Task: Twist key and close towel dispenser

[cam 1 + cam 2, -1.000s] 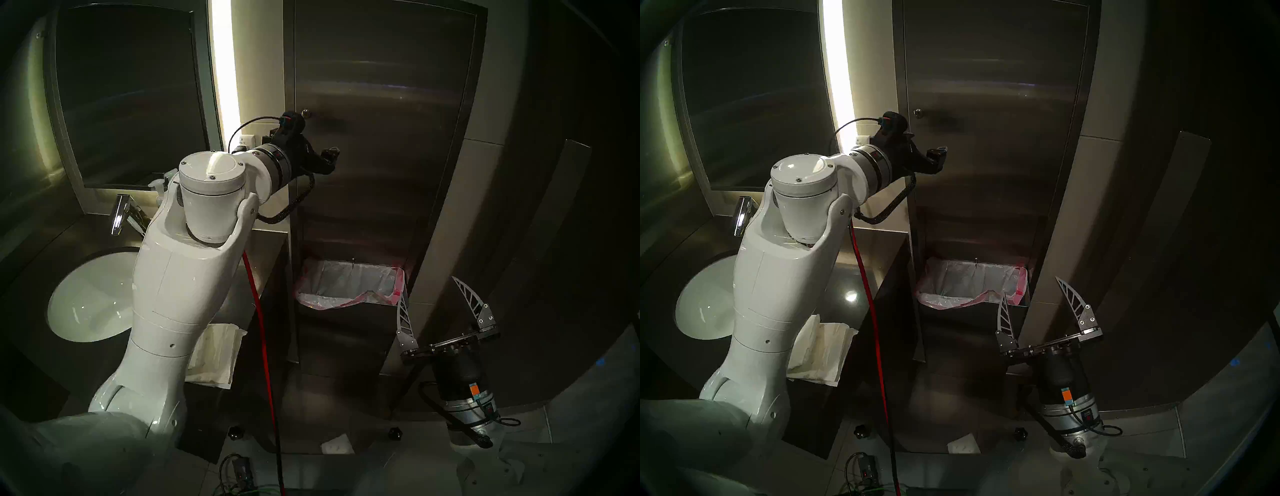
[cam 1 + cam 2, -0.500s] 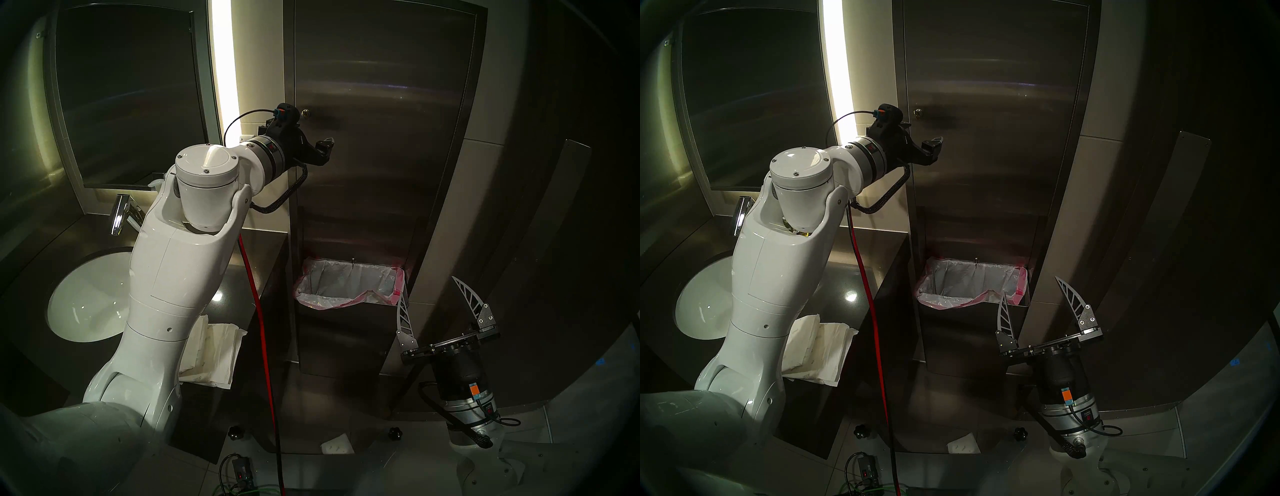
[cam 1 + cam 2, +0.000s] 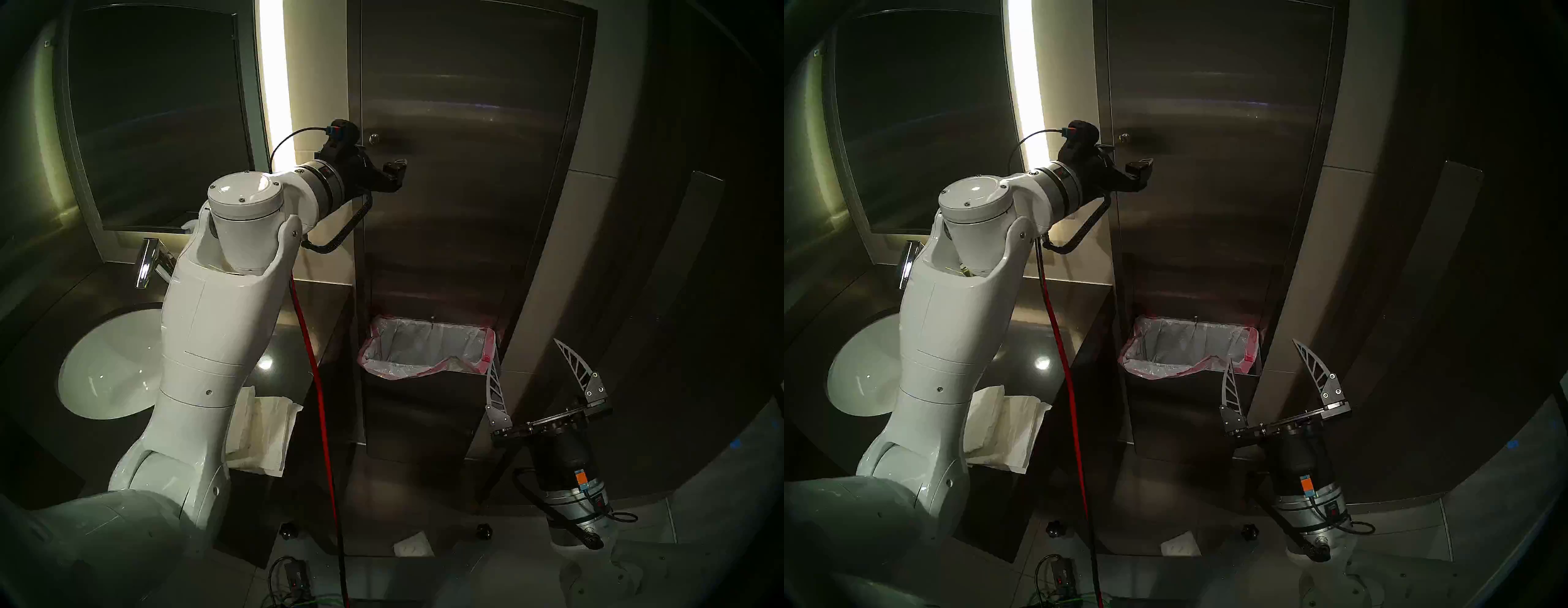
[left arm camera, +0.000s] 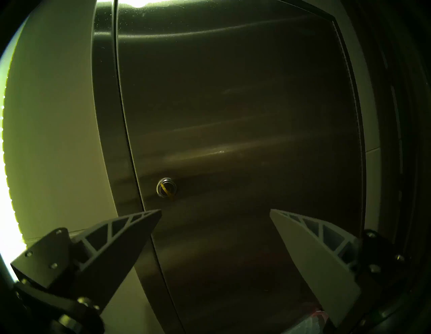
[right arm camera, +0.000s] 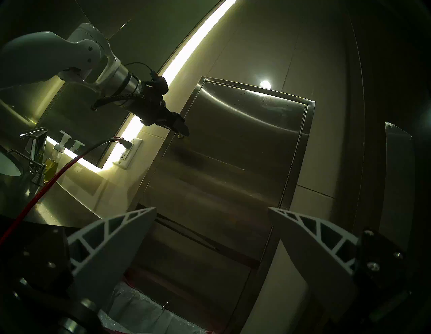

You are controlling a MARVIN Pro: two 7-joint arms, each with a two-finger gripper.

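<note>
The towel dispenser [image 3: 466,170] fills the upper centre of the head view, door flush. Its lock [image 4: 166,187] sits just above the left tool [image 4: 215,211], spread empty. The right tool [image 3: 530,365], lower right, gapes empty.

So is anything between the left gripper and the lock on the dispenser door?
Nothing visible. In the left wrist view the left gripper is open and empty, and the small round lock sits just above its left fingertip on the bare steel door of the towel dispenser, which looks shut.

Glossy white arms [image 3: 212,339], black wrists
</note>
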